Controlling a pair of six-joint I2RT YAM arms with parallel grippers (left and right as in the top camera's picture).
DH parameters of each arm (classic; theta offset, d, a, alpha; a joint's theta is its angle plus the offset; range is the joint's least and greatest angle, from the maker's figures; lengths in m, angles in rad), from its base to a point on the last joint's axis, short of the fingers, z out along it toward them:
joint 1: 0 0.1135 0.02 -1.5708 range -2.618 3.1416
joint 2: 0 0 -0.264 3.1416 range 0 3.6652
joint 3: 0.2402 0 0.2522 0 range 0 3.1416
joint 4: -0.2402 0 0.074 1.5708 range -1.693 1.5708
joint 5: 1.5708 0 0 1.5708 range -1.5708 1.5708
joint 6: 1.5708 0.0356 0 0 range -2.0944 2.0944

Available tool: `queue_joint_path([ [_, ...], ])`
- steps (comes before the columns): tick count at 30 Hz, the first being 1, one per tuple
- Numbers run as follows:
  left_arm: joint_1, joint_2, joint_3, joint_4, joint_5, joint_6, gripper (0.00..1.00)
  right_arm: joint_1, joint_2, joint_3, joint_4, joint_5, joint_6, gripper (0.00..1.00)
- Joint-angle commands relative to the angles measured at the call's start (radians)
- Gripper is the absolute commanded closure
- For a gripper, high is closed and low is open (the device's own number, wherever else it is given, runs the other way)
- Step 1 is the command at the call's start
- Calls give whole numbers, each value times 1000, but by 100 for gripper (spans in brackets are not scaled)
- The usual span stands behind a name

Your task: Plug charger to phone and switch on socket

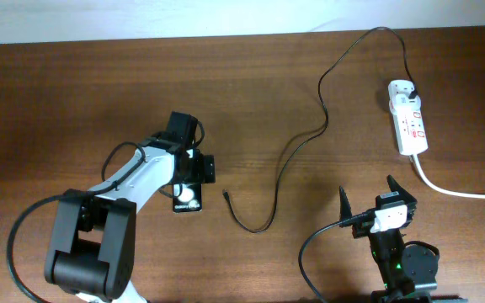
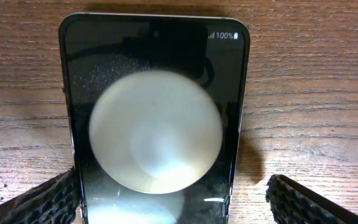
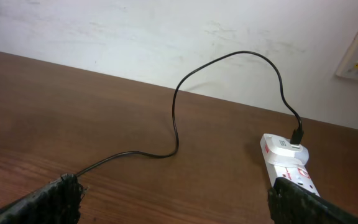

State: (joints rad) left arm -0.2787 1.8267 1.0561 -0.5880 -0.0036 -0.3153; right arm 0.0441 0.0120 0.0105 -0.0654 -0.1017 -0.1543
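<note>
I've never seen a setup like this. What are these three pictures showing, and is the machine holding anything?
This is a robot with two arms at a wooden table. One picture looks down from above; the other two come from small cameras on each wrist.

In the overhead view, the left gripper hangs over a black phone, with its fingers open on either side of it, not squeezing. The right gripper waits open and empty near the table's front edge.

A thin black charger cable runs from a white power strip, where it is plugged in, to a loose tip lying beside the phone. Nothing is held yet.
</note>
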Motion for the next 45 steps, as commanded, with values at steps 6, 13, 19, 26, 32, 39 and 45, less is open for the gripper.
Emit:
queue_joint_path([
  [6,0,26,-36,12,32,-10,1,8,-8,-5,-6,5,5,1],
  [13,-12,26,-40,4,30,-9,1,8,-8,-5,-6,5,5,1],
  [19,-37,26,-44,-25,-47,-11,1,8,-8,-5,-6,5,5,1],
  [26,-32,26,-44,-60,-109,-67,1,8,-8,-5,-6,5,5,1],
  [32,-17,26,-44,-59,-117,-78,1,8,-8,-5,-6,5,5,1],
  [39,11,26,-44,-46,-80,-77,1,8,-8,-5,-6,5,5,1],
  [45,-7,26,-47,-52,-80,-77,0,8,-8,-5,-6,5,5,1],
])
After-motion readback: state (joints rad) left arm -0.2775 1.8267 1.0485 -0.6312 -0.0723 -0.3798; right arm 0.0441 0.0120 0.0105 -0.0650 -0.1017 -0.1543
